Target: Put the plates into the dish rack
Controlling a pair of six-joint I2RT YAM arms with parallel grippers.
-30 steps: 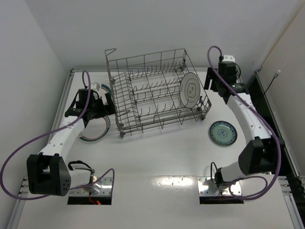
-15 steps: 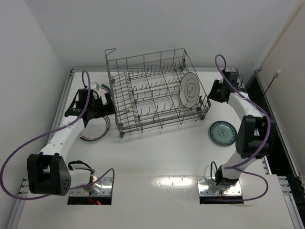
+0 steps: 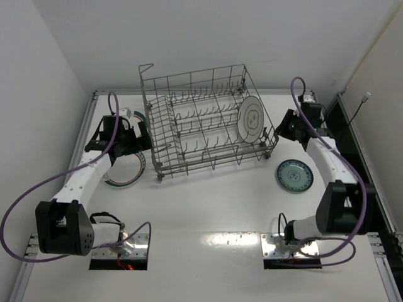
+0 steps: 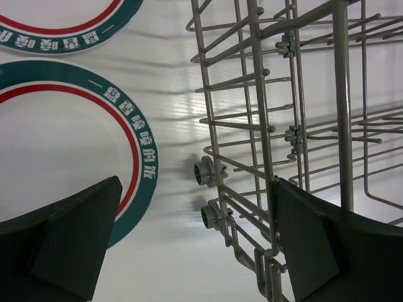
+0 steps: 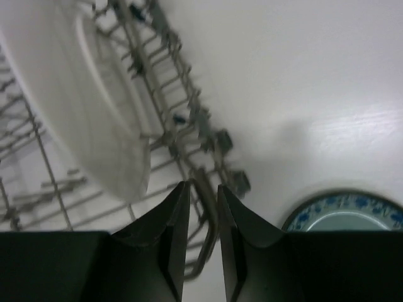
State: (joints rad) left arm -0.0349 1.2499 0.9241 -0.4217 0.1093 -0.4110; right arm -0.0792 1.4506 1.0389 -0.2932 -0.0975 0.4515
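Teal plate [image 5: 343, 214] lies near the right gripper [image 5: 203, 186], apart, beside dish rack [image 3: 165, 126]

The left arm stretches forward, its left gripper [image 4: 195, 182] pointing down with fingers spread wide, while the right arm bends at the elbow, its right gripper [image 5: 201, 187] nearly closed, only a slim gap showing.

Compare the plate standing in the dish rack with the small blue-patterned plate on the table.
The racked plate stands on edge inside the dish rack; the patterned plate lies flat on the table. The racked plate is white and larger; the patterned plate is teal and smaller. Both are round.
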